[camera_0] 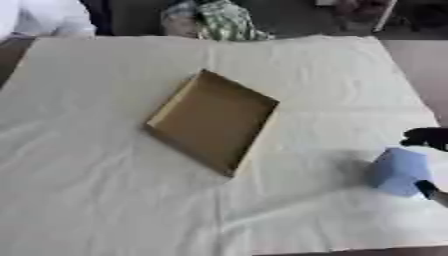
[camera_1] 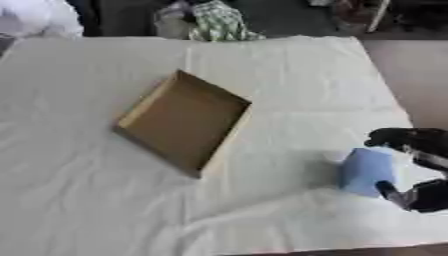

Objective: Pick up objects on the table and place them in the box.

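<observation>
A light blue, soft-edged blocky object (camera_1: 367, 171) sits on the white cloth-covered table (camera_1: 289, 90), near its right edge, well apart from the shallow brown cardboard box (camera_1: 184, 120) lying askew mid-table. The right hand (camera_1: 418, 165) is open around it, black fingers above and thumb below. The box holds nothing.

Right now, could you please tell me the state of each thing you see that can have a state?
Box: open on top, nothing inside, lying askew on the white cloth.
Blue object: resting at the table's right side, not in the box.
Right hand: fingers open round the blue object.
Left hand: not visible.
White cloth: spread over the table, wrinkled.
</observation>
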